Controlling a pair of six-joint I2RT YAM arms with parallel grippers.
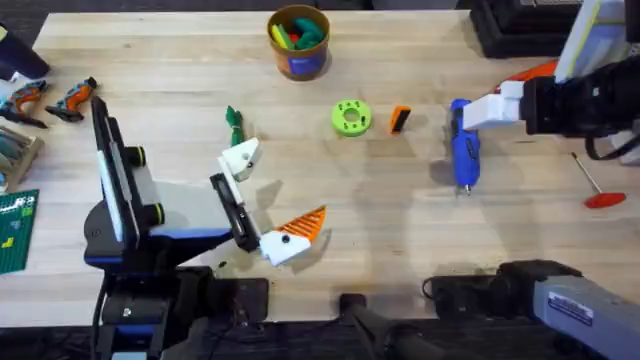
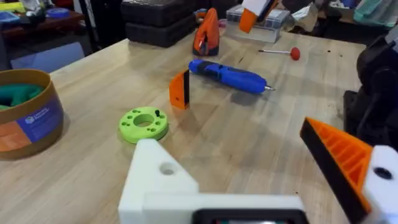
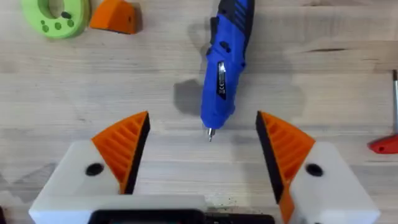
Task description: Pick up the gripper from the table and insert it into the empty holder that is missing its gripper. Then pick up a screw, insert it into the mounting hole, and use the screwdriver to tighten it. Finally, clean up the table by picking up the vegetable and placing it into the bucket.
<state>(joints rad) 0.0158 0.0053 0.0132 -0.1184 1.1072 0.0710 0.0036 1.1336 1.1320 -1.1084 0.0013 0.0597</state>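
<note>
1. The table carries every part of the job, and the right arm reaches in over its right half while the left arm rests low at the left.
2. The right gripper hovers above the screwdriver, jaws spread wide and empty. The tool's long axis runs straight away from the jaws with its metal bit pointing back between the fingertips, so I judge this arm nearer and set up to drop onto the tool rather than the orange part.
3. The left gripper holds nothing. One finger is the bare white holder with its open mounting hole, the other keeps its orange tip, and the two stand well apart.
4. The bucket stands at the far edge, already holding coloured toys.
5. The vegetable lies near the left fingers in the overhead view.
6. The orange part stands just beside the green disc, between disc and screwdriver. The left wrist view shows its black side and a small dark piece on the disc, perhaps a screw, which the overhead does not resolve
</note>
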